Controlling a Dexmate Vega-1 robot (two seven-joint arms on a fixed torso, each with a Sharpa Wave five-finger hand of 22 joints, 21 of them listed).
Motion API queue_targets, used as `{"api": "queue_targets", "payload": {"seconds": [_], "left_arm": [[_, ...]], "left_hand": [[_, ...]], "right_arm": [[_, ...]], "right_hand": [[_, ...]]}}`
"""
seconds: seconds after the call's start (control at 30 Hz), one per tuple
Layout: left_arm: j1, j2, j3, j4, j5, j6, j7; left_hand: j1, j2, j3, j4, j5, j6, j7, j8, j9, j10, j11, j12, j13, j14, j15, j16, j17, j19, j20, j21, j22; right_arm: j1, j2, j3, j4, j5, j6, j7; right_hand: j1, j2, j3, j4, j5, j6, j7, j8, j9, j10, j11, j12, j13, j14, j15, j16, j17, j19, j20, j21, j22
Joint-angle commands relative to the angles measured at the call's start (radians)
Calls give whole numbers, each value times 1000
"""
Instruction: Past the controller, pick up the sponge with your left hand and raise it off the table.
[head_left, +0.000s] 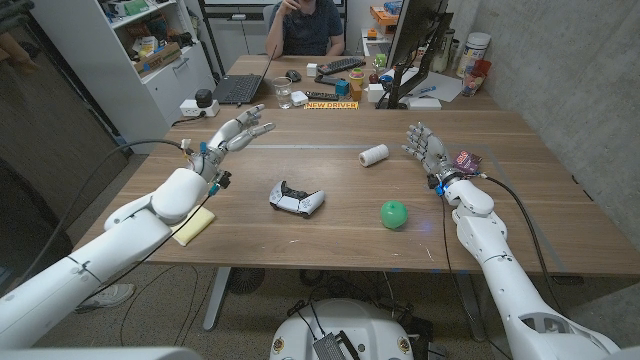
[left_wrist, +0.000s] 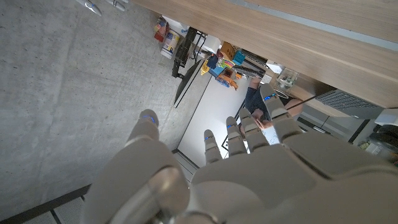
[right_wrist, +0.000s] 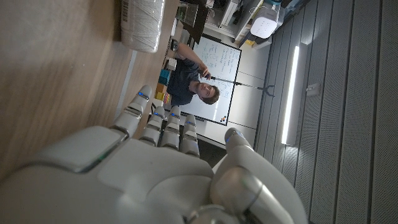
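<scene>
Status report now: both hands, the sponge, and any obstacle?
Left hand open, raised, empty. Right hand open, empty. Sponge on table, partly under left forearm, untouched. Controller mid-table, apart from sponge.

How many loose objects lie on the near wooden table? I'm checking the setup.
5: a yellow sponge beneath the left forearm, a white game controller mid-table, a green ball, a white paper roll, a purple packet by the right wrist. Arms may hide more.

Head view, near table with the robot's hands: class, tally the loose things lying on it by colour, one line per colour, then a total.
White: 2, the controller and the roll
Green: 1, the ball
Yellow: 1, the sponge, partly under the left arm
Purple: 1, the packet by the right wrist
Total: 5
</scene>
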Motion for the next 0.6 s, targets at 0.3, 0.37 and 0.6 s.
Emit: {"api": "queue_targets", "payload": {"seconds": [0.3, 0.37, 0.6], "left_arm": [[301, 40, -292, -187, 160, 93, 39], [324, 32, -318, -201, 182, 99, 28], [390, -13, -396, -259, 266, 133, -13]], "left_hand": [[67, -27, -3, -22, 23, -45, -17, 1, 4, -32, -4, 1, 4, -24, 10, -2, 1, -2, 1, -13, 2], [85, -32, -3, -24, 28, -58, -20, 1, 4, -40, -6, 1, 4, -28, 13, -2, 1, -1, 1, -16, 2], [152, -42, -3, -27, 48, -86, -24, 4, 5, -66, 1, 3, 5, -46, 19, -1, 1, 2, 0, -27, 2]], "right_arm": [[10, 14, -14, 1, -18, -4, 7], [13, 15, -16, 4, -20, -2, 8], [19, 16, -21, 9, -24, -2, 11]], "right_hand": [[-8, -11, -7, 7, 7, 3, -4, 5, 3, 7, 0, 6, 4, 8, 1, 7, 4, 4, 4, 5, 2], [-9, -12, -8, 7, 7, 2, -3, 5, 3, 7, 0, 7, 4, 7, 1, 7, 4, 4, 4, 5, 2], [-14, -14, -11, 9, 8, 3, -3, 5, 3, 6, -2, 6, 4, 7, 1, 7, 4, 4, 5, 5, 2]]}}
